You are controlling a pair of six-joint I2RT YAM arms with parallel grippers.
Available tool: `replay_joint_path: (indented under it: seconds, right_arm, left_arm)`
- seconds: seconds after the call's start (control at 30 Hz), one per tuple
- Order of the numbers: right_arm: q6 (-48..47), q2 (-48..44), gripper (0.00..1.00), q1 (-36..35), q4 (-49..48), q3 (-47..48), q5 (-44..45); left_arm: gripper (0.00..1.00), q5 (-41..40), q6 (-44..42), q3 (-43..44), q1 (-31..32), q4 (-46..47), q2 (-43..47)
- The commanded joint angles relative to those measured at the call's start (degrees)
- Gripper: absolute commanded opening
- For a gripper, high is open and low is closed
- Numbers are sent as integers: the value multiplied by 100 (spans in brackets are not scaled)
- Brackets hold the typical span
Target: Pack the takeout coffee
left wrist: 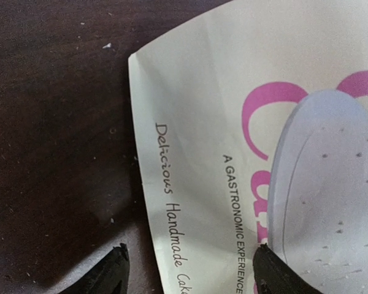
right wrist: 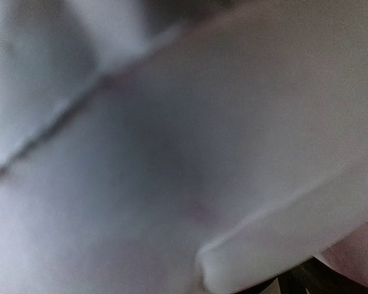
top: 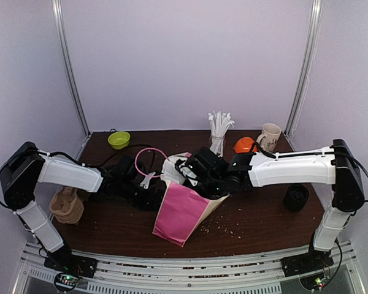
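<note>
Dark wooden table (top: 264,214) — crumb-strewn (pale lilac walls (top: 184,61)) — bears a pink bag (top: 181,214).

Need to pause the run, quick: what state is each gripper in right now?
Left gripper: open, fingertips apart over the paper bag's edge.
Right gripper: at the bag's mouth; cannot tell, its view is blurred.

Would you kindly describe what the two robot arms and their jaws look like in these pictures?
Both the left arm and the right arm have smooth white shells on their long links, with bulky black housings at the joints and black wrist ends. Thin black cables run along each. In the left wrist view the jaws show as two black, pointed tips.
</note>
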State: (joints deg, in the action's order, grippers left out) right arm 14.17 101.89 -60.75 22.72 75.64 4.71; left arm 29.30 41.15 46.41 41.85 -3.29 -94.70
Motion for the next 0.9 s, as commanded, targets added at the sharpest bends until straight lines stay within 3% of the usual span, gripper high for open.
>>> replay_joint_path:
  seconds: [0.0,0.87]
  right_arm:
    - [199,-45,100,18,1108,-20,-157]
    - [121,-953,100,11,1243,344,-155]
  left_arm:
    - [73,-41,-169,117,65,-78,114]
    - [79,-216,-274,261,65,-346,257]
